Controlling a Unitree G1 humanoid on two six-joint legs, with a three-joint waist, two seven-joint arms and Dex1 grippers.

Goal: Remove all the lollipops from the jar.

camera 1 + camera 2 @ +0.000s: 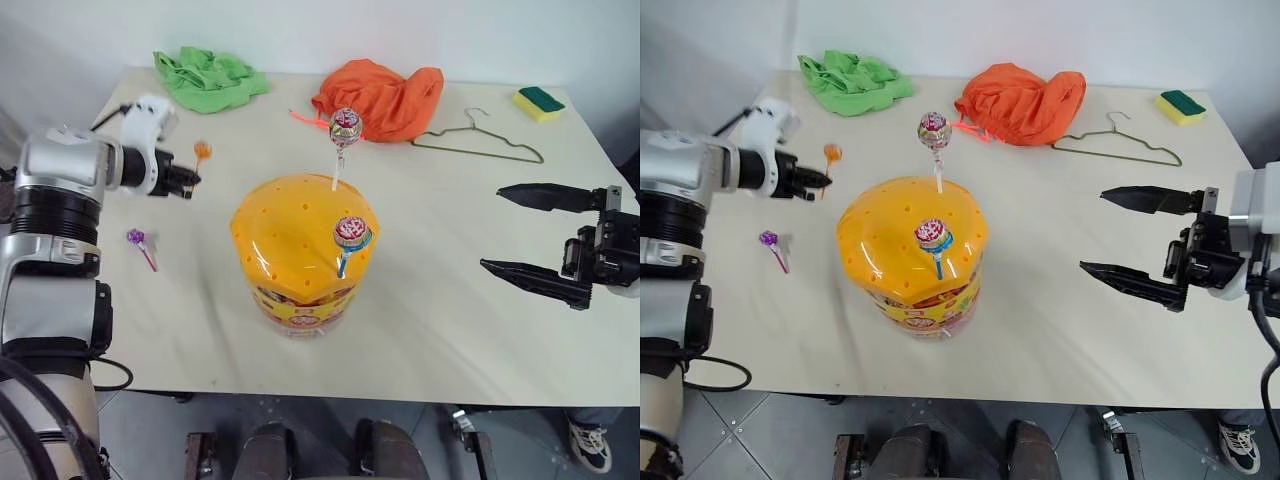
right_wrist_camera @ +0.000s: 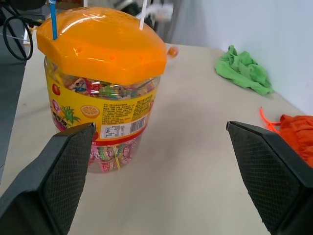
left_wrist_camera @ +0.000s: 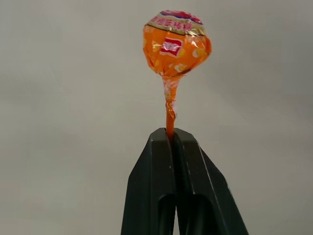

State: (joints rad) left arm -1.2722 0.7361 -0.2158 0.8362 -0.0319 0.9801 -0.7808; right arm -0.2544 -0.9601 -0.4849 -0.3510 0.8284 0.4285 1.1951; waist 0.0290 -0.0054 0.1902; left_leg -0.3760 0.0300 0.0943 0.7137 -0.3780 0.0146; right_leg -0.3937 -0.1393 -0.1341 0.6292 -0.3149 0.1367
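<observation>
Left gripper [image 1: 190, 181], at about nine o'clock from the jar [image 1: 303, 252]: fingers [image 3: 195, 196] pressed together on the orange stick of an orange lollipop [image 3: 176, 43], whose wrapped head stands clear beyond the fingertips, above the table [image 1: 450, 320]. Right gripper [image 1: 1118, 232], at three o'clock from the jar: jaws spread wide, holding and touching nothing. Jar: upright at the table's centre, orange lid on. White-stick lollipop [image 1: 345, 127]: planted in the lid at twelve o'clock. Blue-stick lollipop [image 1: 352, 233]: planted in the lid at about four o'clock. Purple lollipop [image 1: 137, 239]: lying on the table at nine o'clock, near the left gripper, apart from it.
</observation>
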